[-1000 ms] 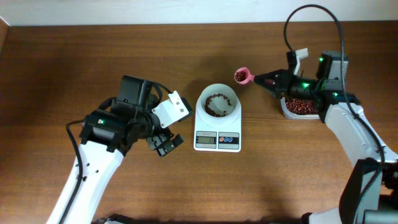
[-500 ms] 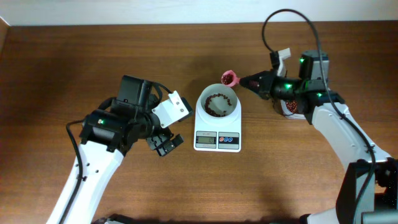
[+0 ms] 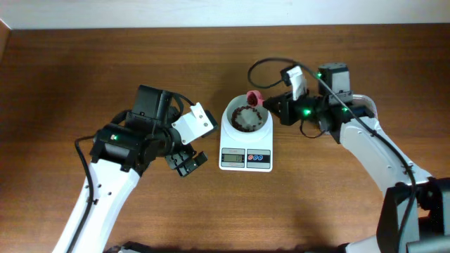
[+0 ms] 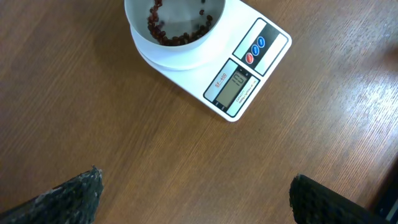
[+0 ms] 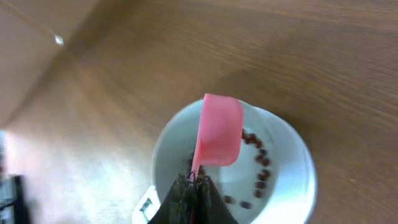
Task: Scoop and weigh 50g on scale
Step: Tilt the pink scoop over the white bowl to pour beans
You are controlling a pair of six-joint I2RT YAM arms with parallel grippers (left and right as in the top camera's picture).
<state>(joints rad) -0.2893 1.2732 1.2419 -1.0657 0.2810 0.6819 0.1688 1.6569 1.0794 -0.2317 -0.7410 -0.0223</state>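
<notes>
The right arm's fingers (image 3: 273, 105) are reaching in from the right edge of the table (image 3: 70, 70), and they are pinched tight on the thin handle of a pink scoop (image 3: 254, 98). From the right wrist view the fingers (image 5: 190, 198) are clamping that handle with no gap showing between them, and the scoop (image 5: 217, 133) is hanging over the round white bowl (image 5: 292, 158) with its smooth outer side turned toward the camera. Dark red-brown beans are lying inside the scoop.

The scale (image 3: 246, 149) is sitting around the middle of the table, its display and its blue and red buttons facing the near edge. The bowl (image 3: 261, 125) is resting on top of it, and the beans (image 3: 243, 120) are lying scattered inside, a loose ring of dark red-brown grains across the bottom (image 5: 260, 163). The scoop is crossing the bowl's far rim.

Over on the left side, the left arm's fingers (image 3: 186, 163) are hovering just beside the scale, spread wide and gripping nothing. In the left wrist view the two dark fingers (image 4: 68, 196) are framing bare wood, with the scale (image 4: 205, 71) and its beans (image 4: 171, 37) showing beyond them. The digits on the display seem to read 10.
</notes>
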